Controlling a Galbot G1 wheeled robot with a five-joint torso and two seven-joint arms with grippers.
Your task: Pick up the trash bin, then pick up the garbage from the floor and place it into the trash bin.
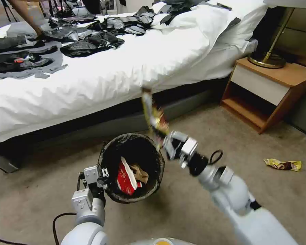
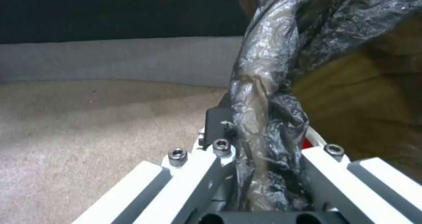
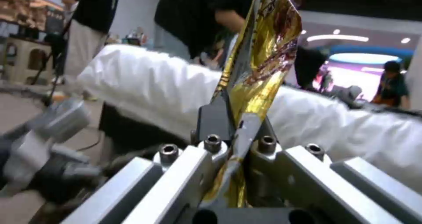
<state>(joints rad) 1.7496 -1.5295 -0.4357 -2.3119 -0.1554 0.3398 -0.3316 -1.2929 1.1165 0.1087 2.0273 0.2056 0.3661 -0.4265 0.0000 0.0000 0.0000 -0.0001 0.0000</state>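
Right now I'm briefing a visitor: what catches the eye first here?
The right gripper pinches a shiny gold-and-brown snack wrapper, raised by the far rim of the round trash bin with crinkled black liner. The left gripper clamps that bin's rim. Another yellow wrapper lies on the carpet, right.

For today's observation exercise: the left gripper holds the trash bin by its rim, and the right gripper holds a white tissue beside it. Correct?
Not quite. The head view shows the right gripper shut on a yellow-brown snack wrapper, not a tissue. The left gripper does hold the trash bin by its rim.
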